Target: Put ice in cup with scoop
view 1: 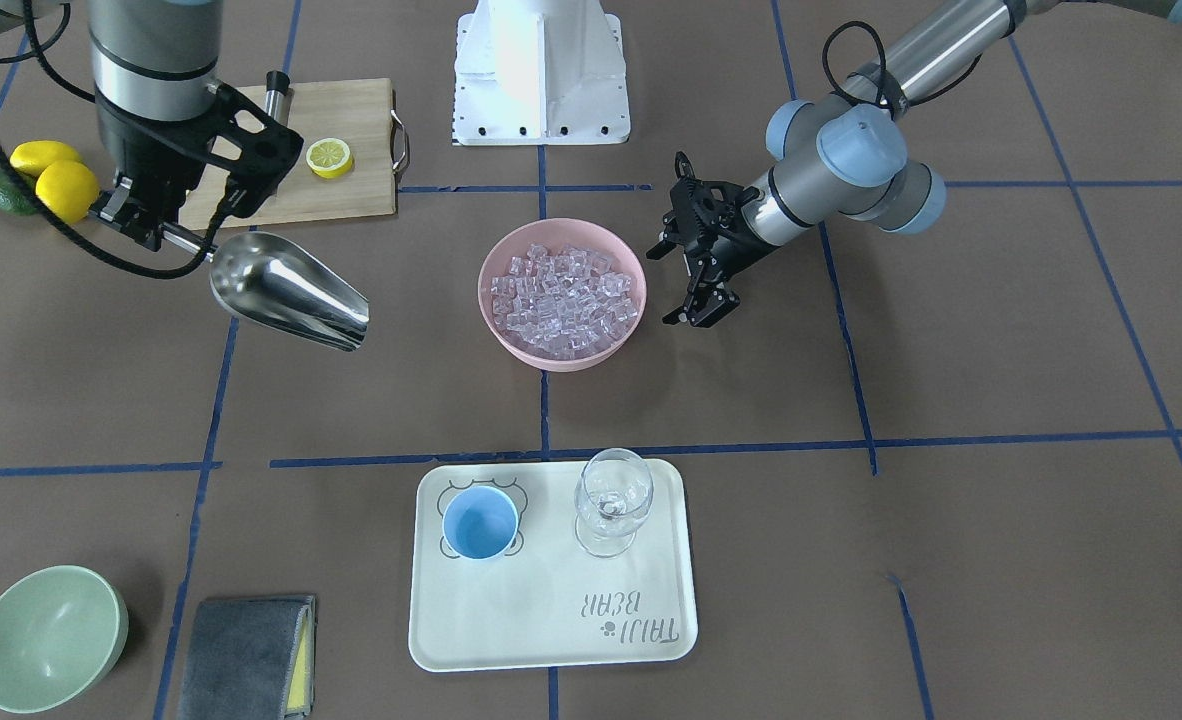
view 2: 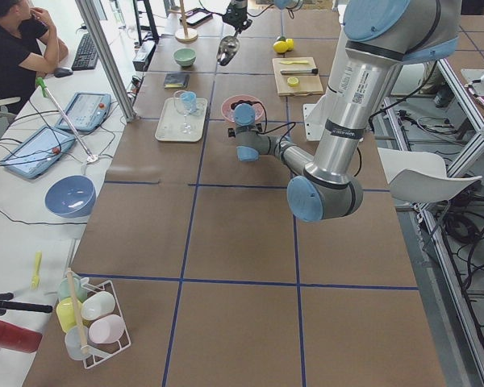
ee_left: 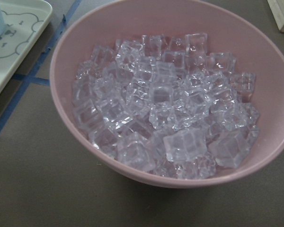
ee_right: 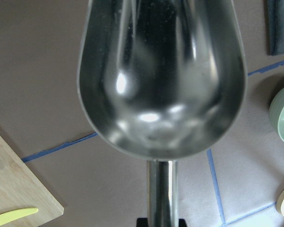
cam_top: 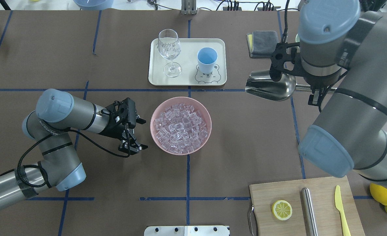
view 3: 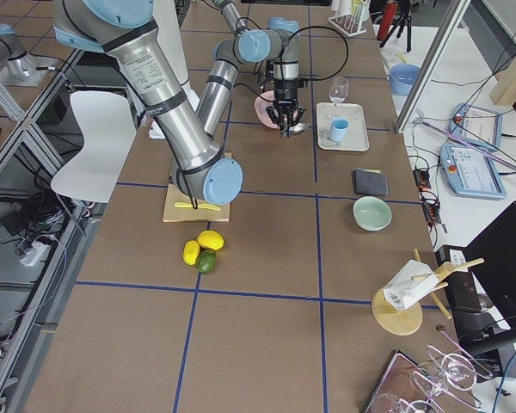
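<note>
Ice (view 1: pixel 566 300) is heaped in the pink bowl (view 1: pixel 551 362) at mid-table. None is seen in the scoop (view 1: pixel 286 290), which is clamped by its handle in the right gripper (view 1: pixel 141 220) and held raised, well apart from the bowl. The left gripper (cam_top: pixel 143 134) is spread open just beside the bowl, touching nothing. If dug into unsteadied, the bowl could be shoved or tipped. Cubes may be spilt onto the tray (view 1: pixel 551 620), the cup (view 1: pixel 480 522) being narrower than the scoop's mouth, and the glass (view 1: pixel 611 505) nearby could be knocked. The right fingers' contact is mostly hidden, and the glass looks empty.
</note>
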Controlling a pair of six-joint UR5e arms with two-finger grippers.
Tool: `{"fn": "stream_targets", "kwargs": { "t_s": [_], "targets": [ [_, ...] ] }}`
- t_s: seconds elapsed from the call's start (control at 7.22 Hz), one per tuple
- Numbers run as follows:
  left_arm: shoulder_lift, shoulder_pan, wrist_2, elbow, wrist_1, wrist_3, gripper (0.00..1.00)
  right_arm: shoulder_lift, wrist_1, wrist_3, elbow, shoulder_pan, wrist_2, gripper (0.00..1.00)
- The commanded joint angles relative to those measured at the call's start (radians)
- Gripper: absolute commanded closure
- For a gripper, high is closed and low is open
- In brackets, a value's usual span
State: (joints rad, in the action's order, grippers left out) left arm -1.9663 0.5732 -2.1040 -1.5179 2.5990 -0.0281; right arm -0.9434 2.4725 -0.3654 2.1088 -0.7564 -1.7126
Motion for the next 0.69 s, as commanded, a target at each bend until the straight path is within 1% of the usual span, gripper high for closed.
{"fn": "stream_targets", "kwargs": {
  "t_s": [0.0,0.14,0.28,0.55],
  "targets": [
    [-0.009,-0.01,0.056,0.012,0.068,0.01,0.0,0.037,0.028,0.0,-0.007,0.034,0.016,1.0],
    [-0.026,-0.013,0.083,0.047,0.07,0.01,0.0,0.04,0.034,0.0,-0.007,0.042,0.016,1.0],
    [-0.04,-0.013,0.085,0.064,0.07,0.01,0.0,0.047,0.037,0.0,-0.009,0.054,0.016,1.0],
    [-0.043,-0.016,0.084,0.062,0.07,0.01,0.0,0.096,0.074,0.002,-0.027,0.083,0.021,1.0]
  ]
}}
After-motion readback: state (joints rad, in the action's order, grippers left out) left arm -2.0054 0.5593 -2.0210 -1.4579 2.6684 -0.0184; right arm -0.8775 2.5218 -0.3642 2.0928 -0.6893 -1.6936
